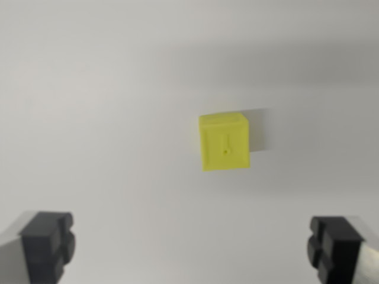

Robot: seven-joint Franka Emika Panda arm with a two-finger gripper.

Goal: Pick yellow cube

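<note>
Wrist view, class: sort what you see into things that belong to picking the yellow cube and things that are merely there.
Belongs to the job:
- cube, yellow, resting alone on the surface
- gripper, fingers wide apart, holding nothing

Merely there:
- white surface, bare apart from the cube's shadow

The small yellow plastic cube (224, 142) sits alone on the plain white matte tabletop (106, 118) — bare surface on every side of it, nothing crowding its faces. The black-padded gripper (192, 245) is spread wide, well apart from the cube, with the stretch between them unobstructed — though the blurred picture may hide small things.
</note>
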